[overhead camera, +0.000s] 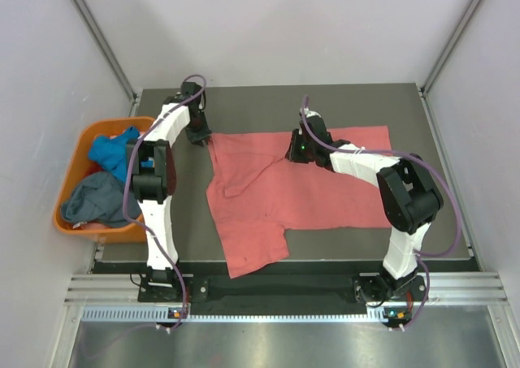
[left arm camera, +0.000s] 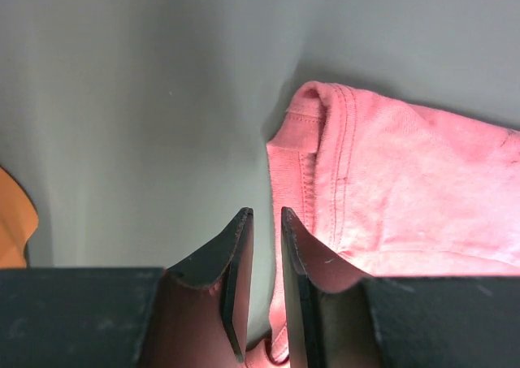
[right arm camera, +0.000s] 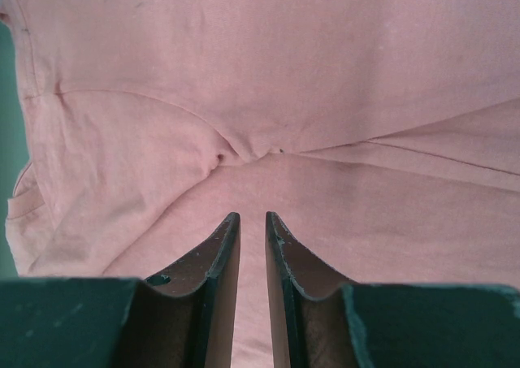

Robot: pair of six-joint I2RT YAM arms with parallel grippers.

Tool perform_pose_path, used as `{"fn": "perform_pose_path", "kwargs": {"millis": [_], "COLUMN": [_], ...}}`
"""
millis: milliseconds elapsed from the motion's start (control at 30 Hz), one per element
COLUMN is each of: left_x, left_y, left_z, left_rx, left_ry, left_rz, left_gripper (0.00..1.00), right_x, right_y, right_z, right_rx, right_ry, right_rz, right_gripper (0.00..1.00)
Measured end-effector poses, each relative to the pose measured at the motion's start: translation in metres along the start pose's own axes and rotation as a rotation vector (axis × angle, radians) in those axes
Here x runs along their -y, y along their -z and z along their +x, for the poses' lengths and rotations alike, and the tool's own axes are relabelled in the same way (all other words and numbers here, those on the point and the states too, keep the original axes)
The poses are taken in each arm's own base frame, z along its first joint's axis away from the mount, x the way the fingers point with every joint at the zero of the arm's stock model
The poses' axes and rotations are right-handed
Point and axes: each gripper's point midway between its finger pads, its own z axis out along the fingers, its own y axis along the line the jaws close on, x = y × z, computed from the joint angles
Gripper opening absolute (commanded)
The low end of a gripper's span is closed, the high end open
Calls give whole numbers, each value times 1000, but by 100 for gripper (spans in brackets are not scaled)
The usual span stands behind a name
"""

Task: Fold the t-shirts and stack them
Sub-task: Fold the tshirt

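Left tool (left arm camera: 266,218) at salmon-pink t-shirt (left arm camera: 406,189) hem, blue t-shirt (overhead camera: 110,153) only overhead

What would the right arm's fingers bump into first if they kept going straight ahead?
The pink shirt. The right fingers point at a puckered crease in it, so they would probably touch cloth there first, though how far off it lies is hard to judge.

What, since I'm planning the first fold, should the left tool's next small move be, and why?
Probably lower the left tool a little and close it on the pink t-shirt at its sleeve hem. Its fingers are nearly together over the table, and the hem lies just below them, apparently ungripped.
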Motion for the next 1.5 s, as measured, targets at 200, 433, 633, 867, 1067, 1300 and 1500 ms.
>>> {"fn": "perform_pose_path", "kwargs": {"millis": [200, 433, 633, 867, 1067, 1300, 1500], "left_x": [3, 8, 10, 5, 5, 4, 1], "left_y": [-2, -21, -29, -32, -37, -40, -46], "left_z": [2, 19, 14, 3, -8, -17, -35], "left_rx": [-5, -56, -37, -22, -9, 9, 55], "left_ry": [5, 7, 22, 7, -24, -64, -106], "left_rz": [17, 60, 60, -8, -27, -39, -66], "left_gripper": [25, 27, 6, 0, 0, 0, 0], "right_x": [2, 2, 1, -36, -101, -90, -80], "right_y": [0, 0, 1, 4, 23, 43, 54], "right_z": [3, 3, 4, 35, 118, 185, 195], "right_rx": [-10, -11, -14, -56, -160, -233, -182], "right_ry": [0, 0, 1, 66, 188, 235, 256], "right_rz": [6, 7, 7, -31, -120, -86, -14], "right_gripper": [20, 20, 20, 19, 18, 18, 17]}}
